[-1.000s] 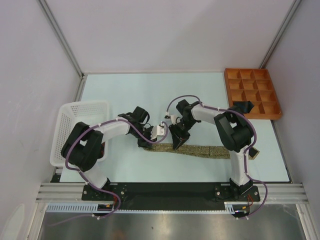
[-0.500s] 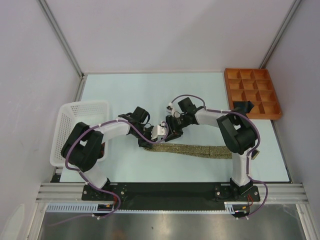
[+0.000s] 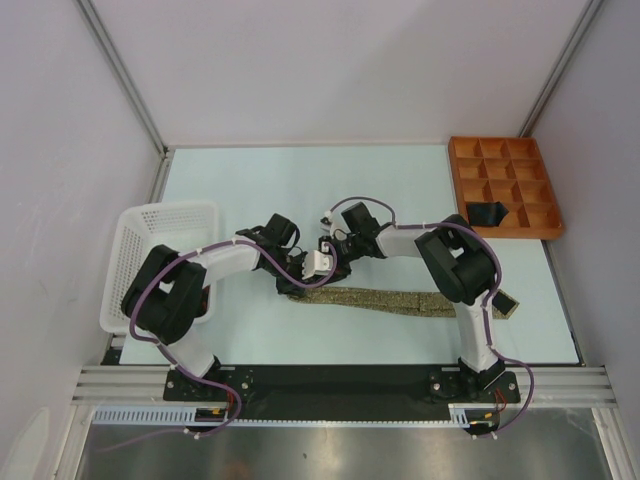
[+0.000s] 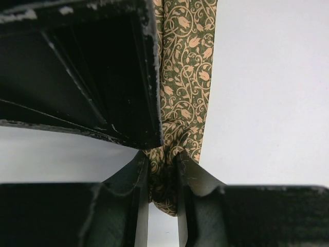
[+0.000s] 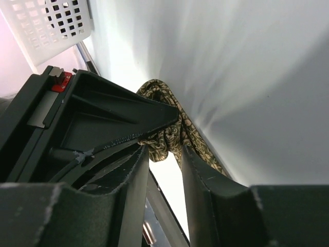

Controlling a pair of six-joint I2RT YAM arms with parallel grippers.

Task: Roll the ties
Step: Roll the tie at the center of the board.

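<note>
**A:** Where does the olive-tan patterned fabric necktie lie?

**B:** Flat on the pale blue desk. It is a long strip running from the middle out toward four o'clock and ends beside the right arm. Only its nine o'clock end is off the flat, crumpled into a bunch.

**A:** Who has that bunch?

**B:** The left tool is clenched on it. Its wrist view shows the gathered cloth pinched between both fingers. The right tool comes in from one o'clock, just beside the left one, with a fold of the same bunch between its fingers. A bright gap shows lower down between those fingers, so I cannot tell whether it presses the cloth or only straddles it.

**A:** Which step is this, then?

**B:** The very start of the roll, I'd judge. The first turn is being formed at that end, and nearly the whole length is not yet rolled.

**A:** And the next move?

**B:** One tool needs a sure hold on the core. The other should turn it over toward three o'clock along the strip, keeping the edges square so the coil doesn't skew.

**A:** Any other tie?

**B:** A plain black fabric piece lies in the orange compartment tray at two o'clock. It is probably the second tie, and no tool is on it.
</note>
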